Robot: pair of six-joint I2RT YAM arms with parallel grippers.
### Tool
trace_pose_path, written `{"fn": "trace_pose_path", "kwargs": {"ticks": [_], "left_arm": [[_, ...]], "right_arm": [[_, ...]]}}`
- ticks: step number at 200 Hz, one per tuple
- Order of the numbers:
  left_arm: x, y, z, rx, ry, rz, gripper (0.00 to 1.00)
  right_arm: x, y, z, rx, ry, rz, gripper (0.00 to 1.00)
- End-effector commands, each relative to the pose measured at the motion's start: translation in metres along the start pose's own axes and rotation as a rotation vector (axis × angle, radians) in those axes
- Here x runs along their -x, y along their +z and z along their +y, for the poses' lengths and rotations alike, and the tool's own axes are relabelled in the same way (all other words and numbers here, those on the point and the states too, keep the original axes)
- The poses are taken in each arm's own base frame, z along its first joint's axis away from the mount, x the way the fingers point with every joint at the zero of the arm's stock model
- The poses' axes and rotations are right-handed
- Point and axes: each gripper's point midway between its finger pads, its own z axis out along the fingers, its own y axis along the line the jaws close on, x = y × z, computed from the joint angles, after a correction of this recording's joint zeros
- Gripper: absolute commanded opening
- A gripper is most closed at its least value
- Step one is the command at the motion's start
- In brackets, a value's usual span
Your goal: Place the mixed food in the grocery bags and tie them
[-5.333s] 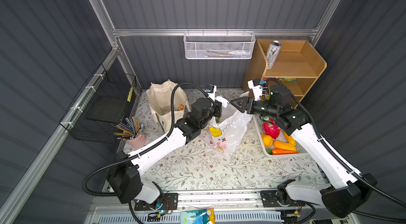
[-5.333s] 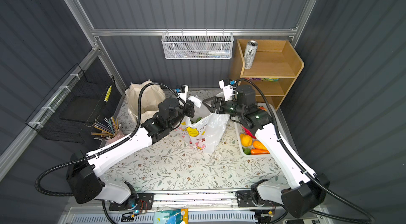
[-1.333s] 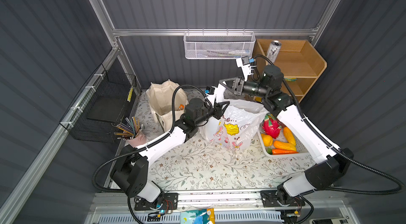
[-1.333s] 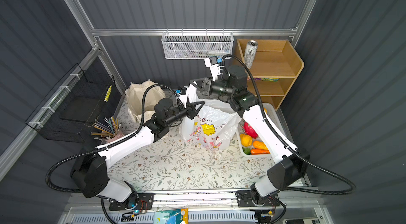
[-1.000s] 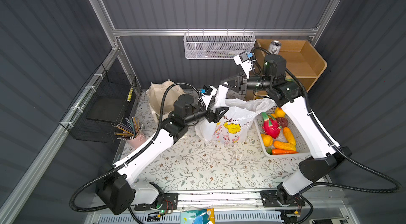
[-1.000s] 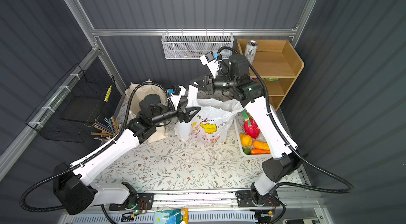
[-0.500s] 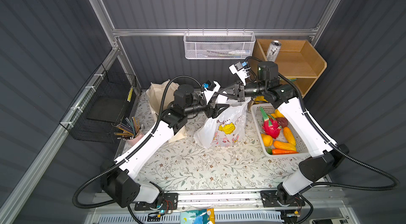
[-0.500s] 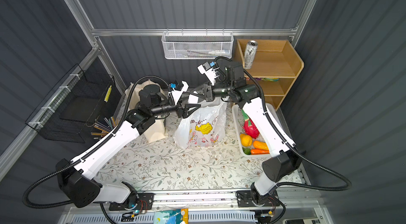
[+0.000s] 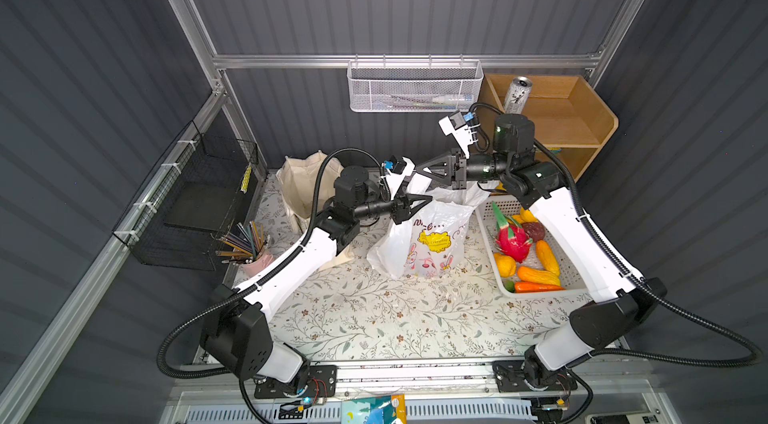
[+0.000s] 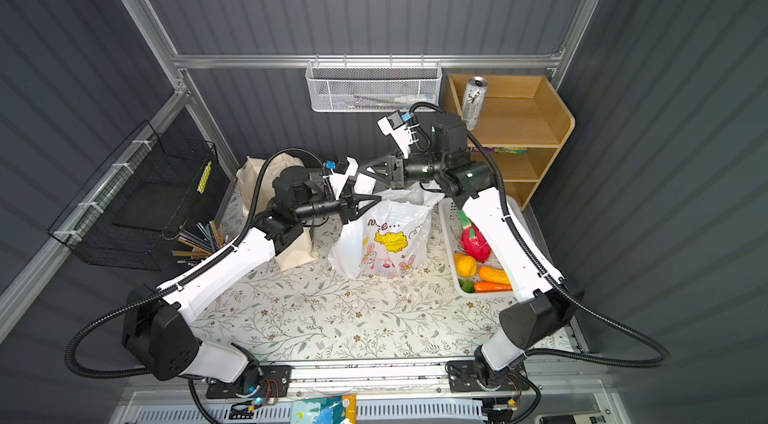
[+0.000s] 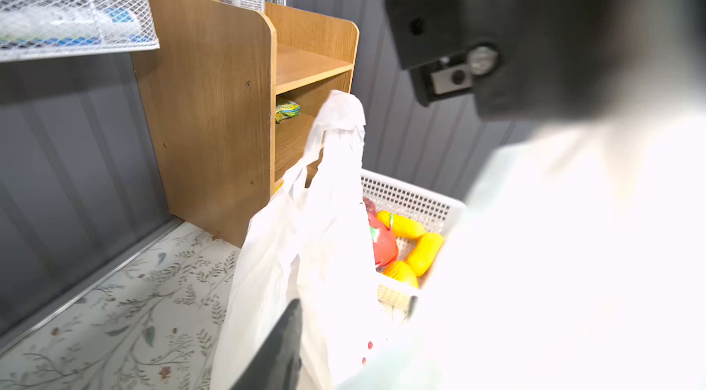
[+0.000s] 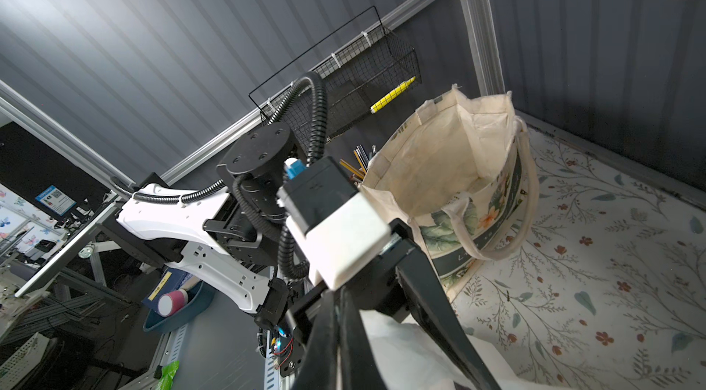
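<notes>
The thin white plastic bag [image 9: 432,235] with yellow and pink cartoon prints is standing near the middle of the desk [image 9: 374,318], toward its far edge. Its top is bunching upward, so whatever is inside is not showing. The left fingers [image 9: 411,205] are reaching in at the bag's upper rim on the side facing the tote, and whether they are parted or pinching plastic cannot be told. The right fingers [image 9: 434,170] are pressing together just above them, over the bag's top, and whether any plastic is caught between them cannot be told either. In the left wrist view one bag handle [image 11: 340,116] is sticking up free. Along the desk's right edge a white slotted basket [image 9: 544,296] is holding a pink dragon fruit [image 9: 513,239], yellow fruits [image 9: 505,266], orange carrots [image 9: 538,287] and a dark purple piece [image 9: 534,230]. At the far left corner the cream canvas tote [image 9: 297,189] is standing with its mouth open, showing bare cloth in the right wrist view. By the left edge a pink cup [image 9: 257,265] is holding coloured pencils [image 9: 243,241]. In the far right corner a wooden shelf [image 9: 573,127] is carrying a tall silver can [image 9: 515,95] on top and a bright snack packet [image 11: 286,111] in its middle compartment. On the back wall a white mesh basket [image 9: 415,87] is holding slim items too small to name, and on the left wall a black wire basket [image 9: 195,210] is holding a yellow pen [image 12: 393,95].
</notes>
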Motion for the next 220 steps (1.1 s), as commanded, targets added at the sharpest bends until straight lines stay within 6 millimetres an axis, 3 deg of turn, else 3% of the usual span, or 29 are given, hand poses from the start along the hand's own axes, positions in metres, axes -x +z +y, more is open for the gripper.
{"fn": "trace_pose_path", "kwargs": {"ticks": [1, 63, 77, 98, 105, 111, 127, 152, 181, 201, 220], "left_arm": [[0.007, 0.000, -0.001, -0.056, -0.039, -0.045, 0.39], [-0.011, -0.003, 0.007, -0.075, -0.124, -0.051, 0.37], [-0.011, 0.000, 0.009, -0.082, -0.138, -0.061, 0.30], [-0.014, 0.005, 0.012, -0.096, -0.172, -0.073, 0.08], [-0.015, 0.006, 0.014, -0.096, -0.182, -0.077, 0.00], [-0.015, 0.007, 0.015, -0.092, -0.187, -0.078, 0.00], [-0.021, 0.006, 0.020, -0.068, -0.196, -0.069, 0.00], [-0.025, 0.003, 0.024, -0.045, -0.192, -0.054, 0.00], [-0.029, 0.002, 0.026, -0.036, -0.187, -0.037, 0.00], [-0.032, 0.002, 0.027, -0.034, -0.190, -0.026, 0.00], [-0.033, 0.001, 0.027, -0.034, -0.192, -0.023, 0.00]], "right_arm": [[0.011, -0.008, 0.020, 0.033, -0.057, -0.035, 0.00], [0.012, -0.010, 0.015, 0.024, -0.051, -0.044, 0.00], [0.011, -0.010, 0.015, 0.027, -0.047, -0.044, 0.00], [0.010, -0.009, 0.011, 0.016, -0.037, -0.045, 0.00], [0.011, -0.011, 0.005, -0.010, -0.027, -0.052, 0.15], [0.013, -0.015, 0.002, -0.032, -0.018, -0.062, 0.29], [0.020, -0.038, -0.019, -0.152, 0.031, -0.124, 0.50], [0.023, -0.103, -0.065, -0.425, 0.180, -0.282, 0.61], [-0.017, -0.175, -0.113, -0.840, 0.351, -0.353, 0.71], [-0.045, -0.199, -0.132, -0.978, 0.434, -0.367, 0.73], [-0.064, -0.202, -0.140, -1.014, 0.478, -0.347, 0.73]]}}
